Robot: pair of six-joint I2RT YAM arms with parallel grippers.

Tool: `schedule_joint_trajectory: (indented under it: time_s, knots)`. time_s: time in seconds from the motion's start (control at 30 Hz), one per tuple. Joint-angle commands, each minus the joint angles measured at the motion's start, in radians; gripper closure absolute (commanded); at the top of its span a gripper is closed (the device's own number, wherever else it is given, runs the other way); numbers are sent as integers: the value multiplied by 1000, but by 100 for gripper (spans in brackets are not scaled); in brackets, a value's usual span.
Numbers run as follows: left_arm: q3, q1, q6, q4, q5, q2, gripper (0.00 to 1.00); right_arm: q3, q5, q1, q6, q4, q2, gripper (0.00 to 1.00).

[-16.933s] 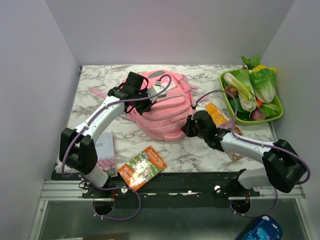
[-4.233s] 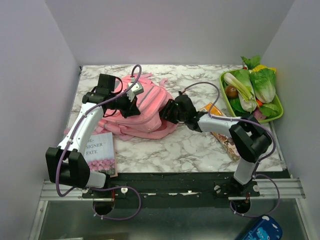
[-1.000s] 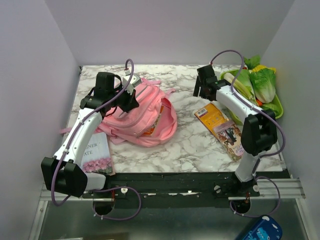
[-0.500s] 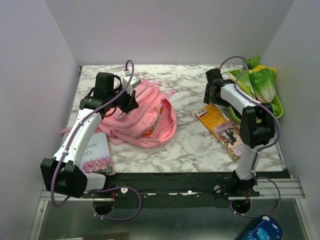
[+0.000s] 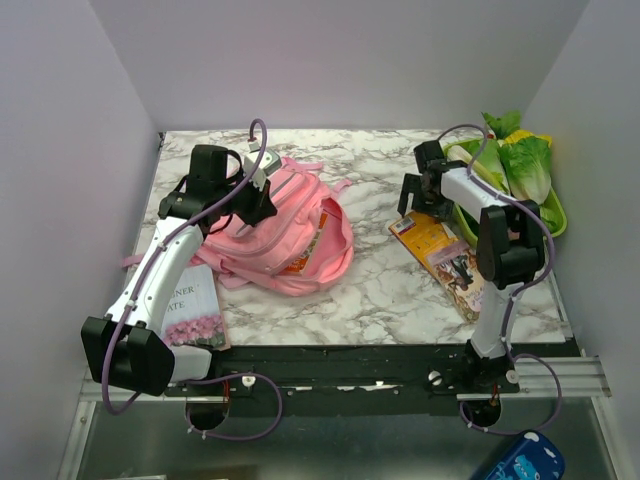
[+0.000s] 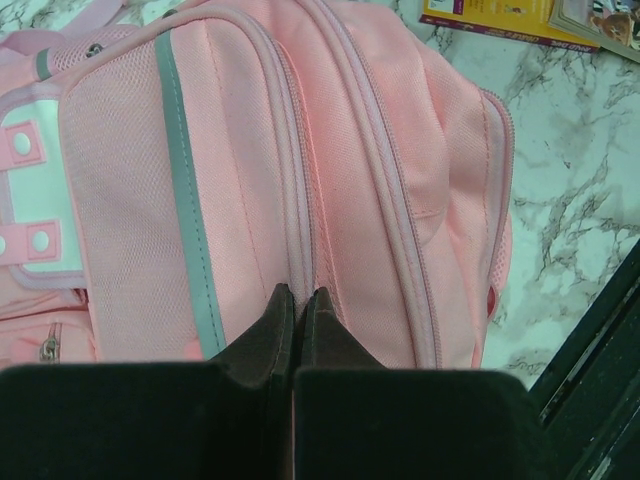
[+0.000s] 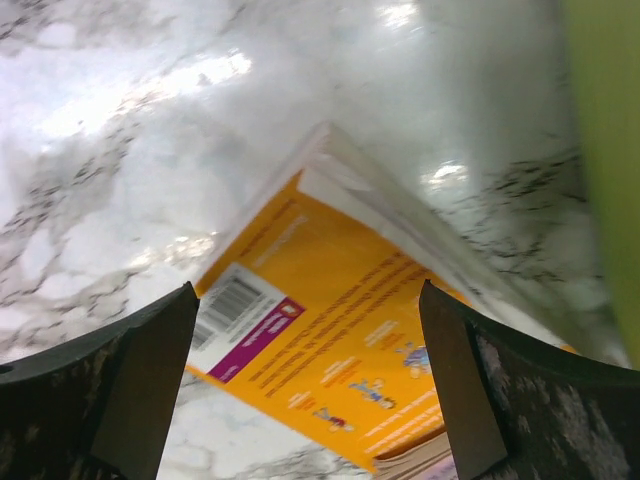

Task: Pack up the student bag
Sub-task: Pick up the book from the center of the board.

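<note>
Pink fabric is pinched between the tightly closed fingers of the left end effector [image 6: 296, 305], which grips a piped ridge running between two zip lines on the student bag [image 6: 400, 200]. From above, that end effector sits at the bag's far-left upper part. The bag slumps from there toward the near right across the left-centre of the marble tabletop [image 5: 380, 290]. Its mouth gapes on the right side, and an orange-covered book [image 5: 309, 238] shows inside it.

The right end effector [image 7: 307, 300] stands wide open with nothing between its fingers. It hovers over the far corner of a yellow-orange book [image 7: 340, 350] that lies flat on the tabletop, barcode up. This book adjoins a second, patterned booklet [image 5: 463, 282] nearer the arm bases. Just to the right of this end effector, a green tray [image 5: 556, 222] holds leafy vegetables [image 5: 525, 170], among them lettuce and a white-stemmed cabbage.

The bag lies well apart from the right end effector, off to its left, with marble between them. A flower-covered book [image 5: 197, 312] lies beside the bag's near-left edge.
</note>
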Motion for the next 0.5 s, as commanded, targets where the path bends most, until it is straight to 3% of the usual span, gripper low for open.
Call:
schedule_joint_trajectory:
  time_s: [0.0,0.3,0.47]
  knots:
    - [77,11,-10,80,41,-63,100,-27,-201,-2,45,-4,8,0]
    - [82,16,-12,54,21,-106,100,-151,-510,-2,137,105,2,0]
    - [77,16,-12,55,18,-111,100,-222,-648,4,272,219,-24,0]
